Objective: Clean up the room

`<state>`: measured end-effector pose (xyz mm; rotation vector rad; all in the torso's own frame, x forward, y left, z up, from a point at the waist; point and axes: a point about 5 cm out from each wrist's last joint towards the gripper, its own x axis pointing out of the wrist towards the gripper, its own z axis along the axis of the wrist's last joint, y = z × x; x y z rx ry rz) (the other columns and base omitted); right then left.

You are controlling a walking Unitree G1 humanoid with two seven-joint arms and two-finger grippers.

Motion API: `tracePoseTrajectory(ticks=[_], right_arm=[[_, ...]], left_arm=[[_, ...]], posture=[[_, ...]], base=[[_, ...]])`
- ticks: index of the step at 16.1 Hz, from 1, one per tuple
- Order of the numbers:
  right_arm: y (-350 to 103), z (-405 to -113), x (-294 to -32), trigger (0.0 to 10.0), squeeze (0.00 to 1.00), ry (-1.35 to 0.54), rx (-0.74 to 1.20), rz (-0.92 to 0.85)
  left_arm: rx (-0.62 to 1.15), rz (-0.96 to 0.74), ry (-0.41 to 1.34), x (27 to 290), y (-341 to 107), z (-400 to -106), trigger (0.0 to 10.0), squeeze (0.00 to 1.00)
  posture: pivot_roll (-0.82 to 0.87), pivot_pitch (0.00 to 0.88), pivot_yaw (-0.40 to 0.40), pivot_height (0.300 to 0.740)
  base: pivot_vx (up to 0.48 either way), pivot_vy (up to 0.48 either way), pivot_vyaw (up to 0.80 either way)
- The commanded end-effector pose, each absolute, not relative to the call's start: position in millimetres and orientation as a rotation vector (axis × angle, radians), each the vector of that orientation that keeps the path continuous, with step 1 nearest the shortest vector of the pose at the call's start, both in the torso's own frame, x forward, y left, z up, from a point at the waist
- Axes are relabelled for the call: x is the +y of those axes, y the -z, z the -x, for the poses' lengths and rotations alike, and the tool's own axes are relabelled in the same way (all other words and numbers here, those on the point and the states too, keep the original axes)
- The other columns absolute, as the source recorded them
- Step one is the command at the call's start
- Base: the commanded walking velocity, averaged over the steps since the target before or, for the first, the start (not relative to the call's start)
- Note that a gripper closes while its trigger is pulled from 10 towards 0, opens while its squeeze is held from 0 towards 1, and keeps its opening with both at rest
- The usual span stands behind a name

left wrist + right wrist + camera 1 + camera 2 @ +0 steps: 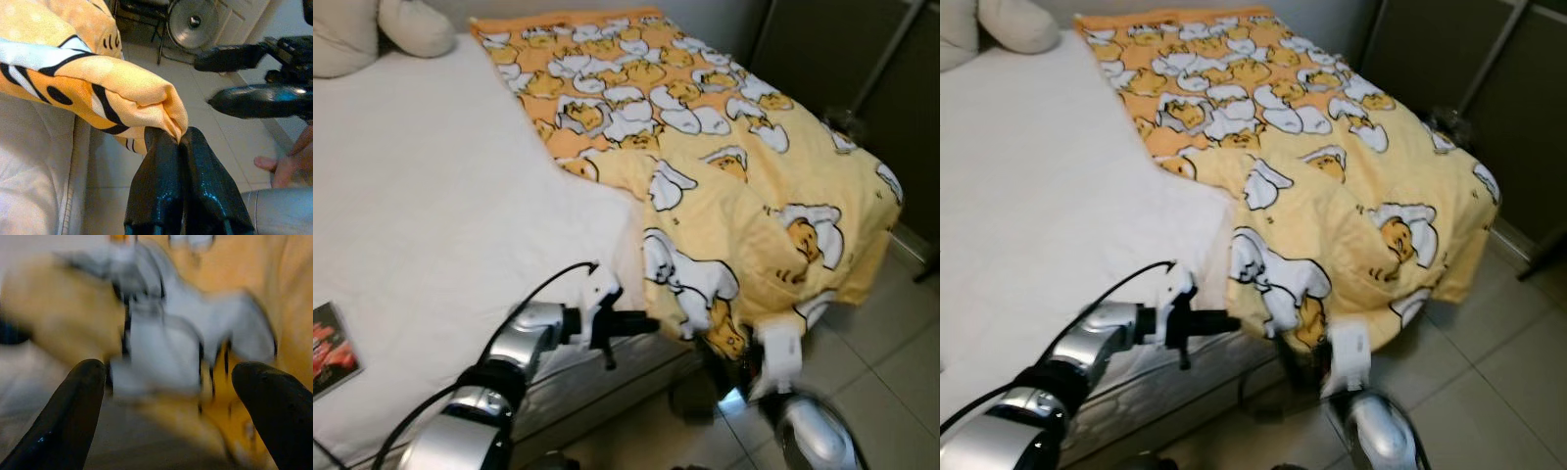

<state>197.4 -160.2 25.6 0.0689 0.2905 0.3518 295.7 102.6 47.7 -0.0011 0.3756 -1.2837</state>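
Note:
A yellow blanket printed with egg cartoons covers the right half of the bed and hangs over its foot corner. My left gripper is at the mattress edge, shut on a fold of the blanket's hem, and the fingertips pinch the cloth. My right gripper is low beside the bed corner, just under the hanging blanket. Its view is blurred, with the two fingers spread wide in front of the cloth and nothing between them.
The bare white sheet fills the bed's left side, with pillows at the head and a book near the front edge. Tiled floor and dark cabinet doors lie to the right. A person's fingers show near my arm.

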Motion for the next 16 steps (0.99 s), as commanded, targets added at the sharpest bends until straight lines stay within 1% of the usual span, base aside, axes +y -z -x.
tracePoseTrajectory(ticks=[1, 2, 3, 5, 6, 8, 10, 12, 13, 16], right_arm=[[-34, -203, -161, 10.0, 0.00, -0.360, 0.260, -0.055], [-33, -203, -162, 10.0, 0.00, -0.354, 0.262, -0.061], [-31, -203, -161, 10.0, 0.00, -0.354, 0.264, -0.063], [-23, -205, -151, 10.0, 0.00, -0.378, 0.262, -0.070], [-22, -205, -150, 10.0, 0.00, -0.381, 0.262, -0.071], [-21, -205, -161, 10.0, 0.00, -0.414, 0.270, -0.086], [-6, -199, -183, 10.0, 0.00, -0.428, 0.324, -0.079], [6, -193, -188, 10.0, 0.00, -0.433, 0.353, -0.077], [27, -179, -194, 10.0, 0.00, -0.431, 0.413, -0.083], [40, -166, -200, 10.0, 0.00, -0.430, 0.461, -0.095]], left_arm=[[0.359, 0.002, 1.306, 98, -51, -296, 0.0, 0.00], [0.359, 0.003, 1.305, 97, -51, -296, 0.0, 0.00], [0.359, 0.005, 1.306, 97, -50, -295, 0.0, 0.00], [0.362, 0.000, 1.314, 97, -48, -293, 0.0, 0.00], [0.363, 0.000, 1.313, 97, -48, -293, 0.0, 0.00], [0.371, 0.007, 1.294, 99, -47, -293, 0.0, 0.00], [0.386, 0.017, 1.296, 100, -44, -291, 0.0, 0.00], [0.393, 0.020, 1.298, 101, -43, -289, 0.0, 0.00], [0.413, 0.023, 1.289, 104, -39, -288, 0.0, 0.00], [0.430, 0.024, 1.281, 108, -35, -285, 0.0, 0.00]], posture=[[-0.06, 0.000, -0.031, 0.736], [-0.06, 0.000, -0.032, 0.736], [-0.06, 0.000, -0.033, 0.736], [-0.06, 0.000, -0.037, 0.736], [-0.06, 0.000, -0.038, 0.736], [-0.06, 0.000, -0.044, 0.736], [-0.06, 0.000, -0.050, 0.736], [-0.06, 0.000, -0.050, 0.736], [-0.06, 0.000, -0.051, 0.736], [-0.06, 0.000, -0.050, 0.736]], base=[[0.000, 0.000, 0.00], [0.000, 0.000, 0.00], [0.000, -0.345, 0.00], [0.000, -0.480, 0.00], [0.000, -0.480, 0.00], [0.000, -0.480, 0.00], [0.000, -0.353, 0.00], [0.000, -0.339, 0.00], [0.000, -0.379, 0.00], [0.000, -0.328, 0.00]])
